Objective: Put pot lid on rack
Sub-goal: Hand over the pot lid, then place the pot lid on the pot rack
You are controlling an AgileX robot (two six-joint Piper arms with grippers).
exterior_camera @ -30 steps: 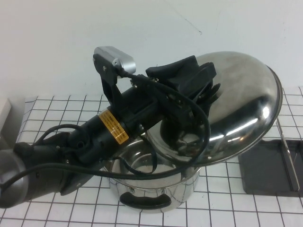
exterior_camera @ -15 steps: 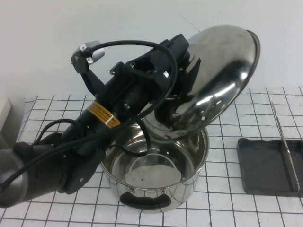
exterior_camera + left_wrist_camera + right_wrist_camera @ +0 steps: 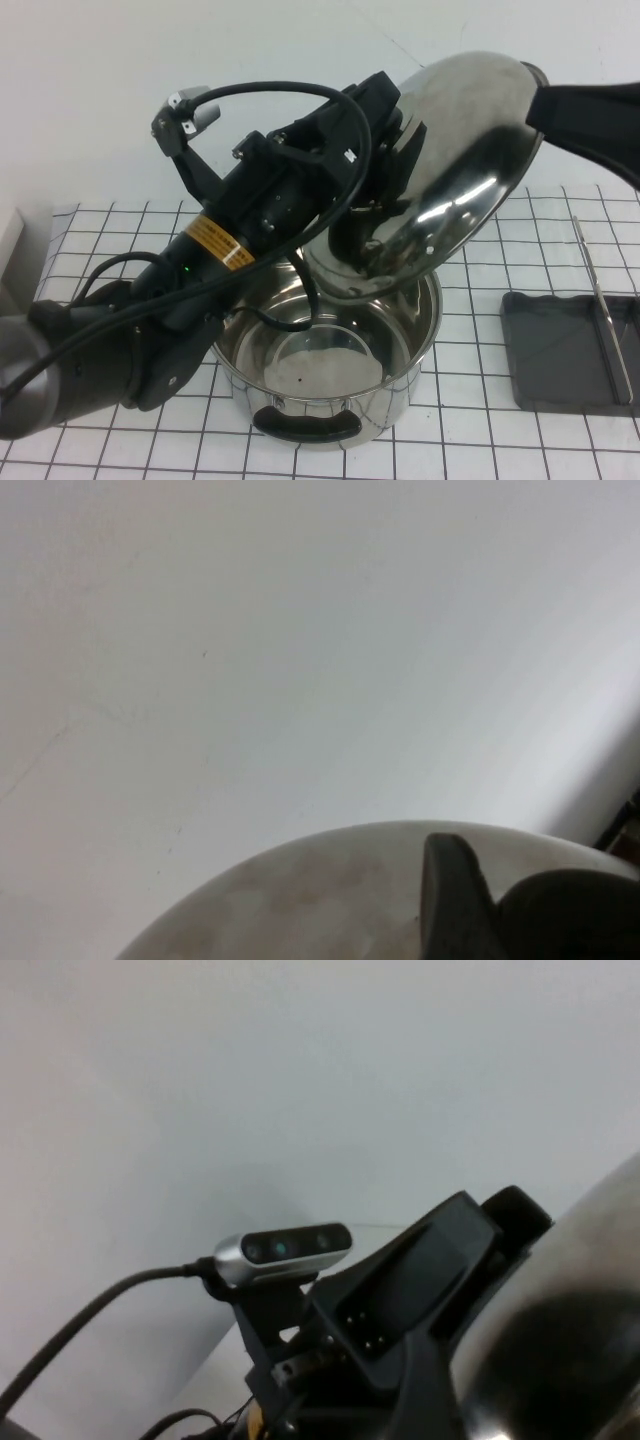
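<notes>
My left gripper [image 3: 395, 150] is shut on the pot lid [image 3: 470, 140] at its centre and holds it tilted steeply, high above the open steel pot [image 3: 330, 370]. The knob is hidden by the gripper in the high view. In the left wrist view the lid's dome [image 3: 300, 900] fills the bottom edge, with one dark finger [image 3: 450, 900] against it. My right gripper [image 3: 585, 115] reaches in from the upper right, its tip at the lid's raised rim. The right wrist view shows the lid [image 3: 590, 1260] beside the left gripper [image 3: 420, 1280]. The rack's dark tray [image 3: 560, 350] and wire [image 3: 600, 300] stand at the right.
The pot stands on a white gridded mat [image 3: 470, 430] with a black handle [image 3: 305, 425] facing the front. A white wall [image 3: 200, 50] is behind. A pale object [image 3: 8, 235] sits at the far left edge.
The left gripper tilted the lid further above the pot, then held still. The right gripper has come into view at the upper right, reaching the lid's rim.
</notes>
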